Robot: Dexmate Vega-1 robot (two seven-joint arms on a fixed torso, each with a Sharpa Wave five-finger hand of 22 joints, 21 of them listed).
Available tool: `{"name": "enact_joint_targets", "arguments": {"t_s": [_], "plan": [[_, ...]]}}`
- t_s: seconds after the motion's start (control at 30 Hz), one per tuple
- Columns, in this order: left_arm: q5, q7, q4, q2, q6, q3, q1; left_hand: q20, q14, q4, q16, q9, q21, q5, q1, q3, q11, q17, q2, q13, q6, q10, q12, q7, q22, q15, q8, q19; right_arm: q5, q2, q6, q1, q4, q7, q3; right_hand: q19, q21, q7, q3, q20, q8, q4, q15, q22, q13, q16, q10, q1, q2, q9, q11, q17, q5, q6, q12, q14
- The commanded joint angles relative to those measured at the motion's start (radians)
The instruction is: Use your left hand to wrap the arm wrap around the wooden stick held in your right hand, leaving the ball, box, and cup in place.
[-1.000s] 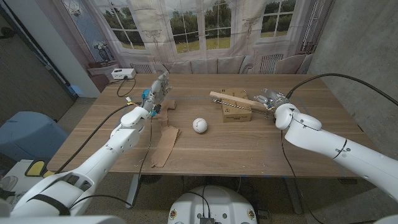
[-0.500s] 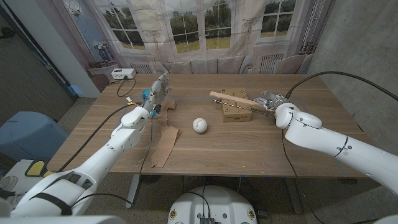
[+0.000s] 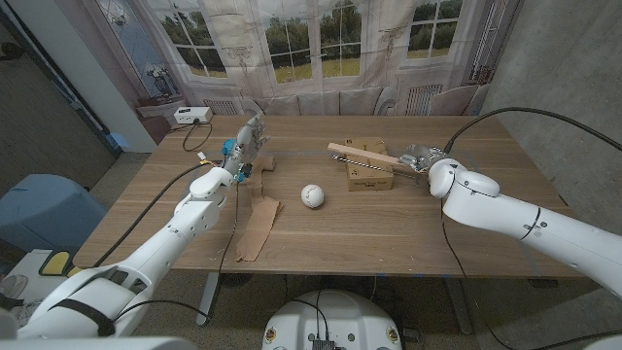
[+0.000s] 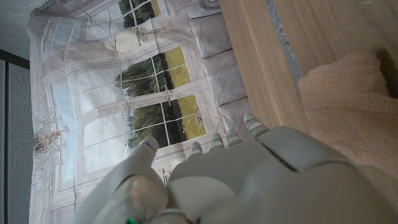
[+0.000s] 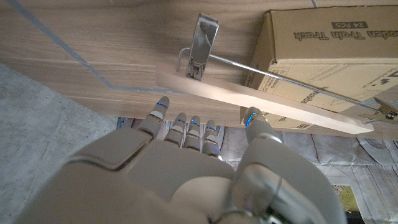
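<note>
1. The wooden counter (image 3: 408, 219) fills the middle of the head view, with a printed window backdrop (image 3: 292, 44) hanging behind it across the top of the frame.
2. The right hand (image 3: 420, 156) sits right of centre in the head view. Its fingers (image 5: 186, 127) are closed around the end of the wooden stick (image 3: 362, 155).
3. The left hand (image 3: 247, 139) is held up in the upper left-centre of the head view, above the counter. Its fingers are open, and nothing shows in them.
4. The arm wrap (image 3: 255, 226), a long tan strip, lies flat on the counter at lower left of centre, below the left hand and apart from it. The left wrist view shows a fuzzy cream-tan patch of it (image 4: 348, 106) on the wood.
5. The wooden stick reaches from the right hand toward picture left, crossing over the box (image 3: 369, 171). In the right wrist view a metal clip (image 5: 202, 46) and a thin wire run along it.
6. The cardboard box lies at the centre right of the head view, under the stick.
7. The white ball (image 3: 311, 195) rests at the centre, between wrap and box, touching neither.
8. A small white device (image 3: 192, 115) sits at the counter's far left corner.
</note>
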Motion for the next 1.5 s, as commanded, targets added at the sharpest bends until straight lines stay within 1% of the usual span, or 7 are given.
{"name": "enact_joint_targets", "arguments": {"t_s": [0.03,0.33,0.47,0.67,1.0,1.23,1.5], "plan": [[0.001,-0.006,0.016,-0.002,0.002,0.000,-0.012,0.004,-0.043,-0.004,0.004,0.005,0.000,0.003,-0.005,-0.002,0.007,0.005,0.004,0.004,-0.007,-0.033,0.002,0.004,0.002,0.006,0.007,0.007,-0.028,0.019,-0.044,0.081,0.047,0.053,-0.083,0.002,0.001,-0.003,0.017,0.006,-0.002,-0.005,0.001,0.003,0.004,-0.004,-0.011,0.022,-0.003,0.001,-0.003,0.002,0.011,-0.014,-0.006,-0.003],[0.001,-0.008,0.022,-0.002,0.005,0.000,-0.019,0.005,-0.043,-0.004,0.004,0.005,0.000,0.003,-0.005,-0.003,0.008,0.005,0.003,0.004,-0.006,-0.031,0.003,0.004,0.002,0.006,0.007,0.007,-0.059,0.030,-0.087,0.151,0.079,0.100,-0.164,0.000,-0.002,-0.008,0.045,0.006,0.000,-0.015,-0.002,0.003,0.004,-0.008,-0.026,0.068,-0.003,0.002,-0.017,0.002,0.029,-0.031,-0.008,-0.014],[0.000,-0.013,0.029,-0.003,0.005,0.000,-0.024,0.005,-0.042,-0.004,0.004,0.005,0.000,0.004,-0.006,-0.003,0.007,0.005,0.003,0.004,-0.005,-0.031,0.002,0.005,0.002,0.006,0.007,0.007,-0.065,0.035,-0.092,0.170,0.089,0.110,-0.184,0.001,-0.003,-0.010,0.069,0.005,0.002,-0.019,-0.002,0.002,0.004,-0.008,-0.029,0.103,0.003,0.002,-0.018,0.002,0.049,-0.037,-0.007,-0.014],[-0.002,-0.019,0.045,-0.009,0.004,0.001,-0.033,0.006,-0.041,-0.003,0.004,0.005,0.000,0.004,-0.007,-0.004,0.007,0.005,0.003,0.004,-0.005,-0.032,0.002,0.005,0.002,0.005,0.007,0.008,-0.075,0.039,-0.093,0.205,0.106,0.140,-0.220,0.005,-0.003,-0.012,0.086,0.006,0.002,-0.020,-0.002,0.002,0.004,-0.008,-0.034,0.129,0.001,0.002,-0.013,0.002,0.066,-0.046,-0.007,-0.012],[-0.001,-0.031,0.076,-0.019,-0.001,0.003,-0.049,0.005,-0.043,-0.003,0.004,0.005,0.000,0.004,-0.008,-0.005,0.006,0.005,0.002,0.004,-0.005,-0.032,0.002,0.006,0.002,0.006,0.007,0.008,-0.091,0.048,-0.089,0.265,0.134,0.210,-0.279,0.008,-0.003,-0.021,0.103,0.008,-0.004,-0.021,0.003,0.001,0.005,-0.010,-0.048,0.160,-0.022,0.002,-0.016,0.002,0.086,-0.080,-0.009,-0.017],[-0.002,-0.035,0.095,-0.026,-0.006,0.003,-0.059,0.005,-0.043,-0.003,0.003,0.005,-0.001,0.004,-0.008,-0.005,0.007,0.005,0.002,0.004,-0.004,-0.032,0.001,0.006,0.002,0.005,0.006,0.007,-0.133,0.071,-0.097,0.327,0.171,0.269,-0.357,0.011,-0.003,-0.026,0.122,0.010,-0.002,-0.020,0.004,0.001,0.005,-0.009,-0.054,0.188,-0.021,0.002,-0.020,0.002,0.108,-0.091,-0.009,-0.017],[-0.002,-0.037,0.110,-0.032,-0.008,0.003,-0.067,0.005,-0.042,-0.002,0.004,0.005,-0.001,0.005,-0.009,-0.006,0.006,0.005,0.002,0.004,-0.005,-0.032,0.002,0.006,0.002,0.004,0.006,0.008,-0.167,0.101,-0.096,0.364,0.217,0.298,-0.402,0.022,0.000,-0.025,0.142,0.007,0.001,-0.021,0.001,0.001,0.005,-0.006,-0.051,0.218,-0.024,0.002,-0.020,0.002,0.133,-0.095,-0.005,-0.008]]}}
